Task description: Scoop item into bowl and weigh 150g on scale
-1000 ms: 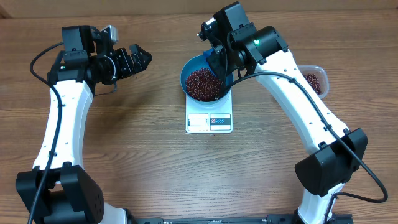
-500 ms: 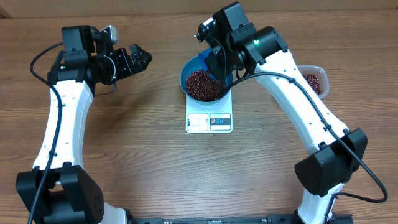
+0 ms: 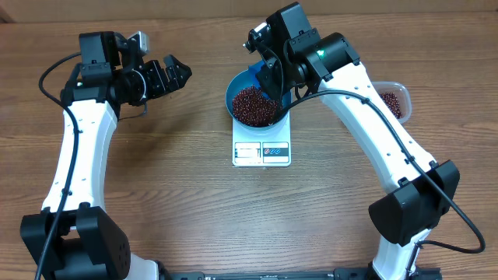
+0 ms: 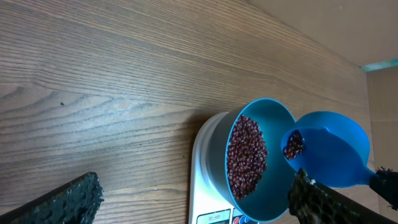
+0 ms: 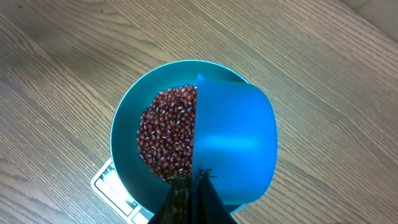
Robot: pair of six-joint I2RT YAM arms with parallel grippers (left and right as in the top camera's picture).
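The blue bowl [image 3: 233, 95] stands on the white scale [image 3: 261, 152] and holds a heap of dark red-brown beans [image 3: 253, 105]. My right gripper [image 3: 272, 78] is shut on the handle of a small blue scoop [image 5: 236, 140], which it holds tilted over the bowl's right side. In the left wrist view a few beans [image 4: 293, 144] still lie in the scoop [image 4: 329, 152] beside the bowl [image 4: 273, 186]. My left gripper [image 3: 170, 74] hangs wide open and empty above the table, well left of the bowl. The right wrist view shows the beans [image 5: 166, 134] filling the bowl's left half.
A clear plastic tub [image 3: 394, 99] with more beans sits at the right, behind my right arm. The scale's display and buttons [image 3: 261, 152] face the front. Bare wooden table [image 3: 179, 179] surrounds the scale.
My right wrist has turned a little over the bowl with the scoop. The left arm has not moved.
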